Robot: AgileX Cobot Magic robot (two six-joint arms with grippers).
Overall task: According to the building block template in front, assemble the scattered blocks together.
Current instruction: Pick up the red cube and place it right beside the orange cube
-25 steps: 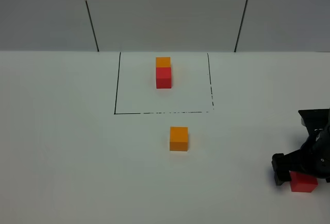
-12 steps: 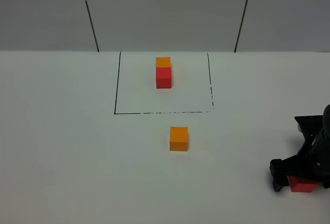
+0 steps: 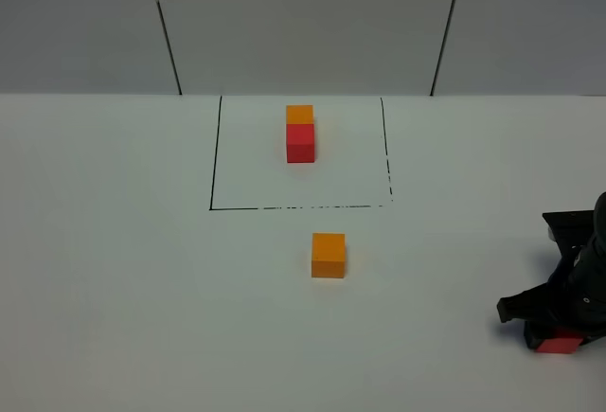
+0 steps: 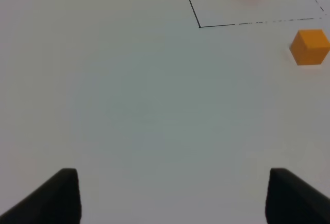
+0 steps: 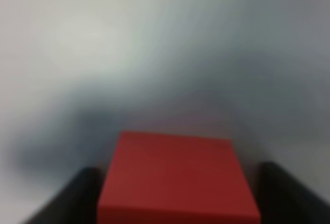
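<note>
**A:** Lifting is the part that worries me. The right gripper (image 3: 557, 334) sits low at the near right of the table (image 3: 114, 289). Its jaws lie against both sides of the red cube (image 5: 178, 177) and seem clamped on it. The wrist view is blurred, though, so I cannot tell how squarely they meet its faces.

**B:** So it might slip?

**A:** It might. If the hold is skewed, I judge the cube could pivot between the jaws or drop as it comes off the table.

**B:** And if the grip is good?

**A:** Then the risk moves to the joining. The orange cube (image 3: 329, 255) stands alone mid-table, just in front of the black outline (image 3: 284, 207) and well apart from the red one. The building block template (image 3: 300, 134) shows the two colours touching, orange behind red. Bring the red cube in too fast or off-line and it likely shoves the loose orange one away or turns it. It could also end up with a gap or on the wrong side.

**B:** Can the other arm steady it?

**A:** Not from where it is. The left gripper (image 4: 172, 198) hangs wide open above the table on the left, holding nothing, so the orange cube is free to slide.
</note>
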